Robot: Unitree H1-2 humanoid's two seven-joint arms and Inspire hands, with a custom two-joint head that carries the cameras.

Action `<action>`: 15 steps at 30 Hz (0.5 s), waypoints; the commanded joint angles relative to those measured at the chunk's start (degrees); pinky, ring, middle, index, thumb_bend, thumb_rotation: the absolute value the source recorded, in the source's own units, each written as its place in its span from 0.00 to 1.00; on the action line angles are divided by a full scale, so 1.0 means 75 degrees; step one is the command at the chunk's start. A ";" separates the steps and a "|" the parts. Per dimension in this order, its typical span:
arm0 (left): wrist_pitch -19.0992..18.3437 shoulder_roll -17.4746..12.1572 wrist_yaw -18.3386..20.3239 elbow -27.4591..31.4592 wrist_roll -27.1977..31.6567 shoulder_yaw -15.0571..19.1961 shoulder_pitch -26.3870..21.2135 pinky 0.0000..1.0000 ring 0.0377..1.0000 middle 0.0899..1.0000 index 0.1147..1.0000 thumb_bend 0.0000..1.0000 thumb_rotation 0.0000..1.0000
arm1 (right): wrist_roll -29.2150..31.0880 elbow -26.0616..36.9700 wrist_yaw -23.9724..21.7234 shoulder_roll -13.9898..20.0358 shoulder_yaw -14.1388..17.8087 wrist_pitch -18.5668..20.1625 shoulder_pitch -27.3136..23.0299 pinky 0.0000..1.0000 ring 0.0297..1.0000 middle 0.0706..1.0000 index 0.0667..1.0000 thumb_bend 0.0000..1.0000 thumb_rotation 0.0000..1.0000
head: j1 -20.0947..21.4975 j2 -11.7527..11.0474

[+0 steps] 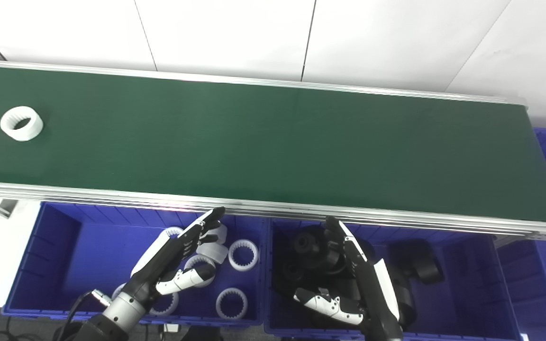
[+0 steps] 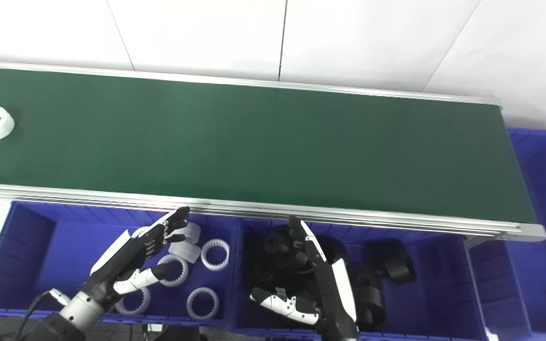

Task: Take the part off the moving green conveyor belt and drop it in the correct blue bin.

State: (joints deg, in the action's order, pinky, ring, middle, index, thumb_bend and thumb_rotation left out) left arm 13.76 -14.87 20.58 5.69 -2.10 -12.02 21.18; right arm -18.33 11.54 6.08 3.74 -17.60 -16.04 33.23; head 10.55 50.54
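A white toothed ring (image 1: 21,123) lies flat on the green conveyor belt (image 1: 273,142), far off to the left of the left hand (image 1: 178,255) and up past it, so it has no long side to line up with. The left hand is much nearer to it than the right hand (image 1: 353,279). Both hands are open and hold nothing: the left hangs over the blue bin of white rings (image 1: 45,246), the right over the blue bin of black parts (image 1: 472,284).
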 commanded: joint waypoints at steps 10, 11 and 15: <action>0.0431 0.0078 -0.0189 0.0059 0.0122 0.0044 0.0023 0.85 0.92 0.92 0.88 0.74 0.68 | -0.0014 0.0013 -0.0074 -0.0089 0.0064 -0.0154 0.0004 0.84 0.87 0.89 0.91 0.83 0.41 | 0.0001 -0.0026; 0.0397 0.0088 -0.0174 0.0061 0.0206 0.0043 0.0027 0.85 0.92 0.92 0.88 0.74 0.67 | -0.0027 0.0011 -0.0073 -0.0088 0.0066 -0.0160 0.0002 0.84 0.87 0.89 0.91 0.83 0.41 | 0.0001 -0.0026; 0.0389 0.0075 -0.0200 0.0083 0.0074 0.0040 0.0034 0.84 0.92 0.92 0.87 0.75 0.68 | -0.0029 -0.0003 -0.0073 -0.0088 0.0073 -0.0182 -0.0003 0.84 0.87 0.89 0.91 0.83 0.41 | 0.0016 -0.0028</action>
State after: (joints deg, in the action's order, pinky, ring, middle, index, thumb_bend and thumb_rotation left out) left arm 14.85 -14.03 19.83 5.25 -1.50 -11.85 21.28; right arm -18.53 10.28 5.79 3.65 -17.05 -16.05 32.96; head 10.72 50.27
